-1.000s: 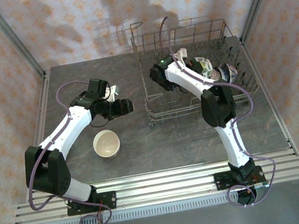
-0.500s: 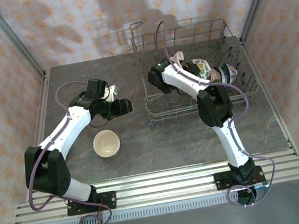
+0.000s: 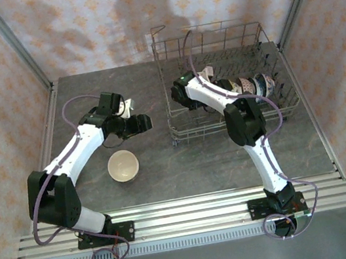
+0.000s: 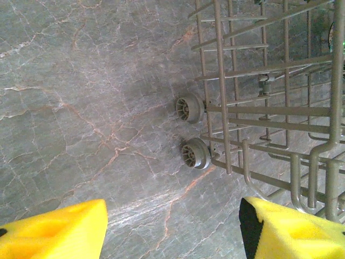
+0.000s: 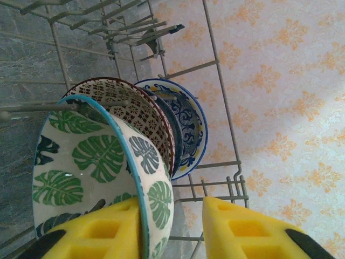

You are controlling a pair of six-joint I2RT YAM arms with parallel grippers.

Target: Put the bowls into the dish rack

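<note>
The right arm (image 3: 217,97) swung a little toward the left of the frame, and its elbow slid left with it. The right gripper (image 5: 171,216) had been shut tight. Then its yellow fingers (image 5: 248,232) came apart a bit, with the rim of the leaf bowl (image 5: 81,156) between them. From above, the arm had covered part of the bowls (image 3: 248,83) in the rack (image 3: 179,125). Afterward more of that row showed at the middle right.

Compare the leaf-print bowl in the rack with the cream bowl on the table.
The leaf-print bowl stands on edge in the dish rack; the cream bowl sits mouth-up on the table. The leaf-print bowl has green leaves and a blue rim; the cream bowl is plain. Both are round.
</note>
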